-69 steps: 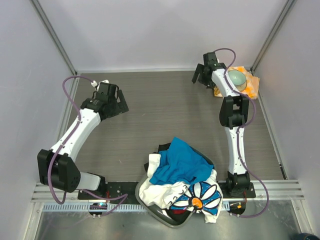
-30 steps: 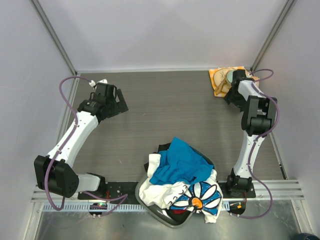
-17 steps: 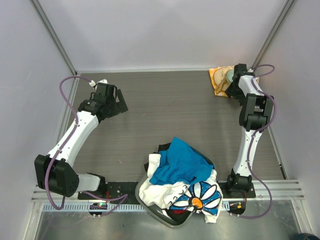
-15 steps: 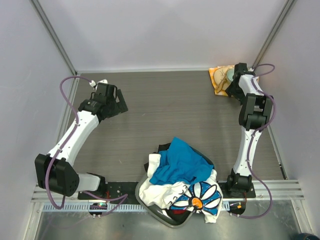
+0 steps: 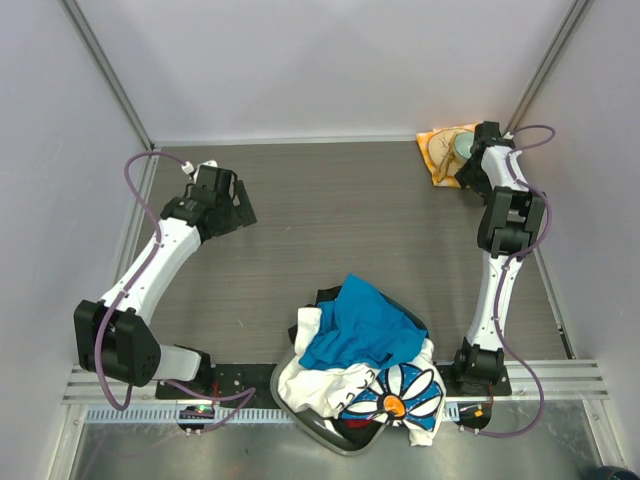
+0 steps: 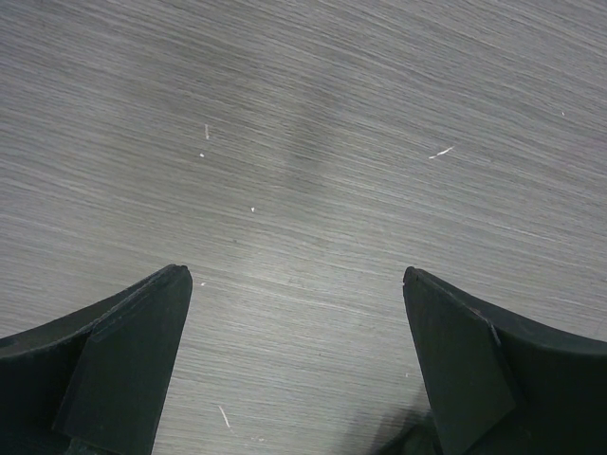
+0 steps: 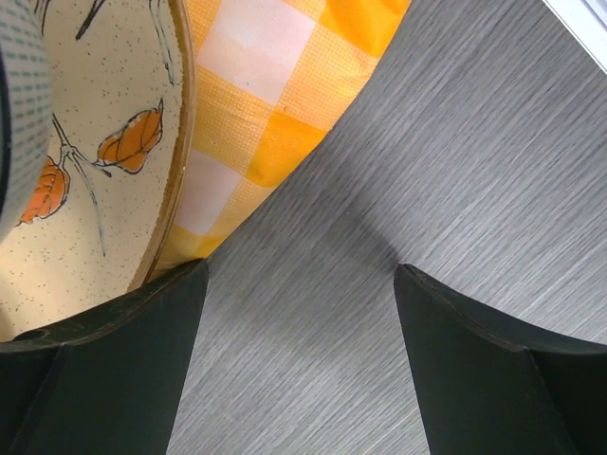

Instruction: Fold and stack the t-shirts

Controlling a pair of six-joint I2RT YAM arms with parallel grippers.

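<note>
left gripper (image 6: 294,277): released, jaws spread wide, nothing between them; bare table (image 6: 313,123) below; at 10 o'clock in the top view.
right gripper (image 7: 302,273): jaws apart, empty; at 2 o'clock in the top view, over the edge of the checked napkin (image 7: 275,85).
plate (image 7: 104,190): leaf print, lying on the checked napkin.
t-shirts: heaped at 6 o'clock in a dark tub (image 5: 322,433); blue t-shirt (image 5: 360,325) on top, daisy t-shirt (image 5: 402,393) draped over the rim at 5 o'clock; well apart from both grippers.
</note>
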